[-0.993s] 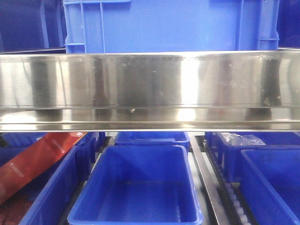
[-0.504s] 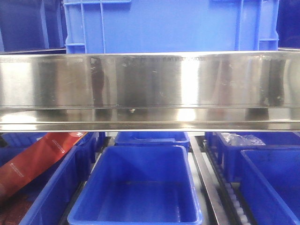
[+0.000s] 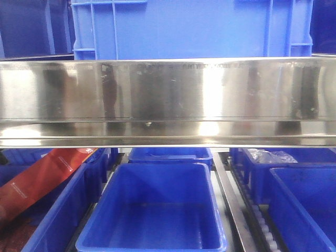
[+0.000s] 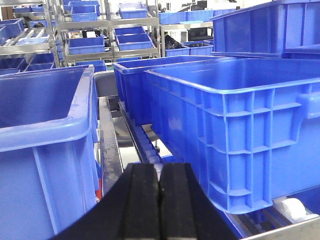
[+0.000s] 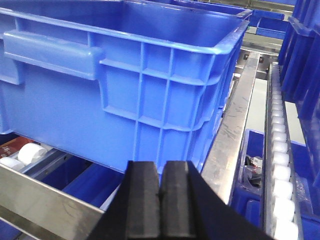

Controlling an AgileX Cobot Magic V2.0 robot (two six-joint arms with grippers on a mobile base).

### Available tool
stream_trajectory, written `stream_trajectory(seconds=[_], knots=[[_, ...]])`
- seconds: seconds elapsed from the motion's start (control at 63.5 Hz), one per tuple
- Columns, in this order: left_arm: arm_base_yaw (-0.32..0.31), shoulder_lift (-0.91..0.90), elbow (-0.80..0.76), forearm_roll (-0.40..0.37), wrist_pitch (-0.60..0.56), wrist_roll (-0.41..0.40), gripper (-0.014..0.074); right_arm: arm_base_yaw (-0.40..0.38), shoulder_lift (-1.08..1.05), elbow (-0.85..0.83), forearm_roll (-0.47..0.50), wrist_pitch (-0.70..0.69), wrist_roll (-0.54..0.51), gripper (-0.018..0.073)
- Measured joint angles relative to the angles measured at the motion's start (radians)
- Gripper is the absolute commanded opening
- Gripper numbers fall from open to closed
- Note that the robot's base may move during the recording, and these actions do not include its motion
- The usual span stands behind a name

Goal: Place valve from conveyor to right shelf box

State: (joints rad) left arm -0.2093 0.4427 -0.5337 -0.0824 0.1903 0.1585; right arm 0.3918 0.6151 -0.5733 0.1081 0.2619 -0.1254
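The valve and the conveyor are out of view in every frame. My left gripper (image 4: pixel 159 172) is shut with nothing between its black pads, hanging between two blue boxes on a shelf. Its neighbours are a big blue box (image 4: pixel 240 125) to the right and another blue box (image 4: pixel 40 150) to the left. My right gripper (image 5: pixel 161 172) is also shut and empty, just in front of the ribbed side of a large blue box (image 5: pixel 120 85). The front view shows neither gripper, only an empty blue box (image 3: pixel 155 210) below a steel shelf rail (image 3: pixel 168 100).
A steel shelf beam (image 5: pixel 45 205) crosses low in the right wrist view, and a roller track (image 5: pixel 277 165) runs along the right. A red packet (image 3: pixel 42 176) lies in the lower left bin. A bagged item (image 3: pixel 268 155) sits in a bin at the right.
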Motion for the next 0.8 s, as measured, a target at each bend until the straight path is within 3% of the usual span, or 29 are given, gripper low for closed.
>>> stream_trajectory(seconds=[0.457, 0.615, 0.804], knots=[[0.019, -0.013, 0.005, 0.029, 0.017, -0.004, -0.0111, 0.000, 0.000, 0.000, 0.000, 0.000, 0.000, -0.0158], [0.108, -0.097, 0.079, 0.064, 0.032, -0.101, -0.0111, 0.000, 0.000, 0.000, 0.000, 0.000, 0.000, -0.0158], [0.226, -0.284, 0.244, 0.105, 0.016, -0.126, -0.0111, 0.000, 0.000, 0.000, -0.002, 0.000, 0.000, -0.0158]])
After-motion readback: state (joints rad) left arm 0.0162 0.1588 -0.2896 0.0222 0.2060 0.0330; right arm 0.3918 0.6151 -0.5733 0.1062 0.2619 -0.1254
